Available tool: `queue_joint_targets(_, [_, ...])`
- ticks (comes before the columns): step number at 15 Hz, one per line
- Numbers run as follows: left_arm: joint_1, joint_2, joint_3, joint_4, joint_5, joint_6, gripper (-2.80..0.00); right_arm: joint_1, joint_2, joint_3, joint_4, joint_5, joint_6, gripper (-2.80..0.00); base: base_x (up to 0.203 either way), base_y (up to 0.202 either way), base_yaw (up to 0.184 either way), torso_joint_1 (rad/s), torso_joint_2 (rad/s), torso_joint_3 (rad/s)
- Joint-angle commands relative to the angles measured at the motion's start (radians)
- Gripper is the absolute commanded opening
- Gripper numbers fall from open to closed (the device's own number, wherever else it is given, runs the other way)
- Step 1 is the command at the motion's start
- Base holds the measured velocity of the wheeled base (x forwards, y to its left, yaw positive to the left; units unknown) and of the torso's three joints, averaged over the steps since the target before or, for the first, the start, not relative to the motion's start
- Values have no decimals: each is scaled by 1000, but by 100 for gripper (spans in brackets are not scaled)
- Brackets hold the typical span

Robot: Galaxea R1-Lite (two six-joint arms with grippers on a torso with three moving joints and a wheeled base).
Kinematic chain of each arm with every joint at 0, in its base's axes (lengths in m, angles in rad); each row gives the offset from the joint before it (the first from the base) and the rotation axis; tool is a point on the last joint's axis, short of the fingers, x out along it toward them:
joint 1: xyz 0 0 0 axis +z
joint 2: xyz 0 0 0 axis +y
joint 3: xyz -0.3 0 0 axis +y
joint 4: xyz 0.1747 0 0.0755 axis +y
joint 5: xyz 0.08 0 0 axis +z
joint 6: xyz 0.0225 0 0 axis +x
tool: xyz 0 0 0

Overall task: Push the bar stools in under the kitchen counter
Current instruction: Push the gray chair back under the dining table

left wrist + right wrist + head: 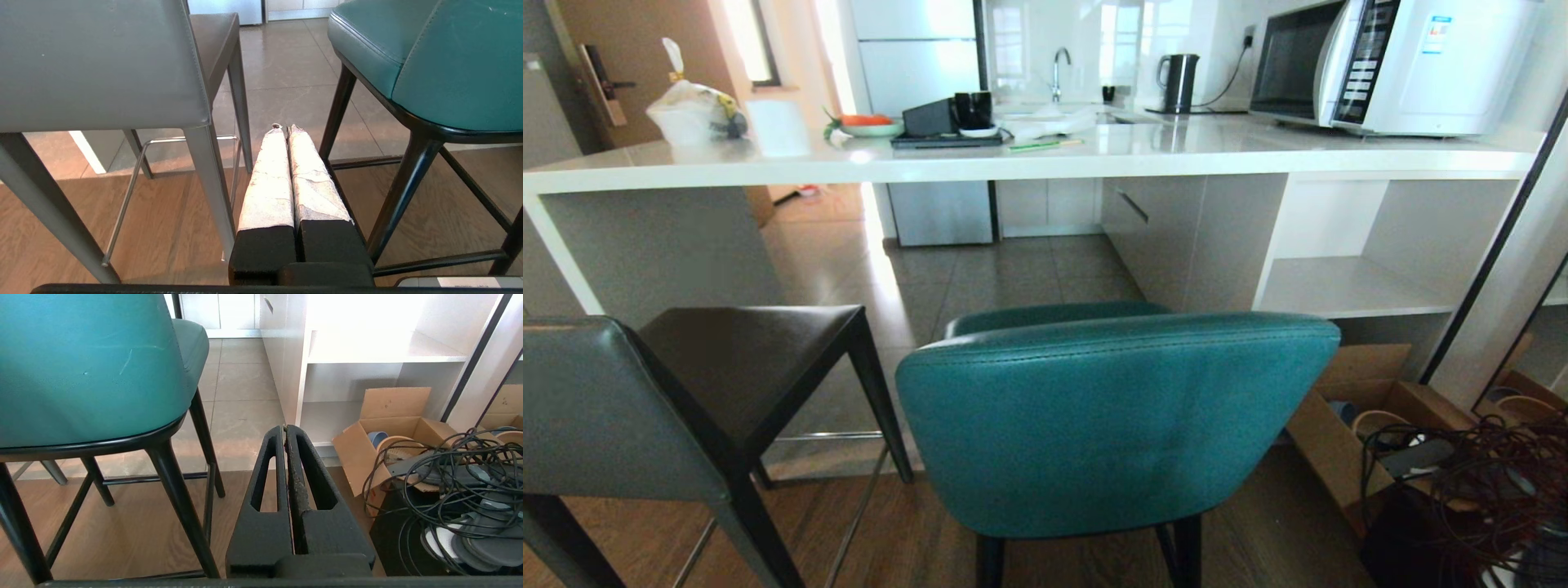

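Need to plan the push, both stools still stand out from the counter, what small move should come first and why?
Probably drive straight forward: the teal stool stands dead ahead, short of the kitchen counter. Both pincers, left and right, are shut and low beside it, touching nothing.

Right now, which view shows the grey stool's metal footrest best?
The left wrist view: the footrest runs between the grey stool's legs. The head view shows only slivers of it; the right wrist view shows none.

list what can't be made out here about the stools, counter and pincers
- Grey stool: feet cut off by the head view's bottom edge.
- Teal stool: its back hides most of the seat.
- Kitchen counter: top partly hidden by the things on it.
- Both pincers: absent from the head view.
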Motion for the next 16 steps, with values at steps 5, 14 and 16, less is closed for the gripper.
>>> queue_joint_targets(5, [1,-1,3,-1,0,0,-280,0,0,23,-5,-16,43,-280,0,0,0,0,0,0])
queue_joint_targets(14, [-1,-1,3,2,0,-1,-280,0,0,23,-5,-17,43,-280,0,0,0,0,0,0])
queue_joint_targets(16, [1,-1,3,0,1,0,-280,0,0,23,-5,-18,43,-280,-171,0,0,7,5,4])
